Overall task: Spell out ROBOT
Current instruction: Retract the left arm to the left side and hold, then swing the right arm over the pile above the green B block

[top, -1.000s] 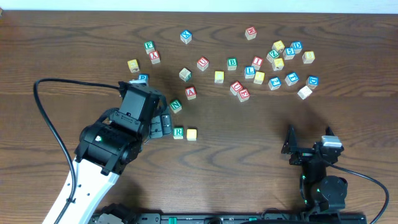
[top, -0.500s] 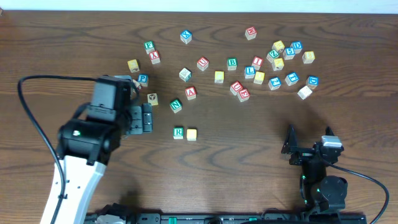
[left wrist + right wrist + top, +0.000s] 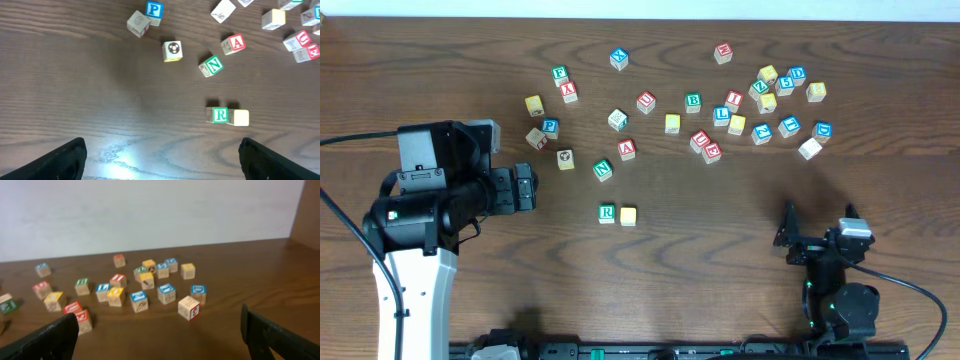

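- The green R block [image 3: 607, 213] lies letter-up on the wooden table [image 3: 720, 250], in the open stretch nearer the arms than the rest of the blocks.
- A pale yellow block [image 3: 628, 215] touches the R block's right side. No letter can be read on its top face in the overhead or left wrist view.
- The left gripper [image 3: 525, 187] hangs to the left of the R block, a little farther from the arms' base, and well apart from it. Its fingers are spread wide with only bare table between them, and it grasps nothing.
- In the left wrist view the R block [image 3: 219, 115] sits right of centre, off the line between the two dark fingertips [image 3: 65, 155].
- Just beyond the R block stands a green N block [image 3: 603, 170], turned at an angle, with a red A block [image 3: 627, 149] past it to the right.
- Beyond and left of the R block are a block showing a round picture [image 3: 565, 159] and a blue P block [image 3: 550, 126].
- A green B block [image 3: 693, 101] lies far beyond and right of the R block, among the scattered blocks [image 3: 760, 100].
- The right gripper [image 3: 788, 235] is well to the right of the R block and slightly nearer the base. Its fingers are parted and empty in the right wrist view, clear of every block.
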You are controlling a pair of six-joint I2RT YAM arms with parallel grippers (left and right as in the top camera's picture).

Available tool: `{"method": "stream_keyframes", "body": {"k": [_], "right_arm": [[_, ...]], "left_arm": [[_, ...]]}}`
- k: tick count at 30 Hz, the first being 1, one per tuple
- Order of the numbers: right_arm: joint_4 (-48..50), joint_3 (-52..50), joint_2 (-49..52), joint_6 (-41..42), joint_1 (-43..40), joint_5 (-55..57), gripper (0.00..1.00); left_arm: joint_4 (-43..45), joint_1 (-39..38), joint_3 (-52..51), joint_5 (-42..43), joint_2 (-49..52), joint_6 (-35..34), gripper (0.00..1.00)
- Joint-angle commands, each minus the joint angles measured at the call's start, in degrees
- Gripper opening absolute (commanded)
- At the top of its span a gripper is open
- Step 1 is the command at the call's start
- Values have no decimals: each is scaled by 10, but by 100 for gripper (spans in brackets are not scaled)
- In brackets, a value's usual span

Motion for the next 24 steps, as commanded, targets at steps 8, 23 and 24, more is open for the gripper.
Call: {"method": "stream_keyframes", "body": {"k": [8,23,24], "right_arm": [[13,-1,-3,10,-3,23,99],[49,239,212,13,-3,-327,99],[27,285,256,-3,-3,-347,99]], "left_arm": [[-2,3,9,15,-1,10,96],[-2,3,9,15,-1,10,96],[-2,3,9,15,-1,10,96]]}}
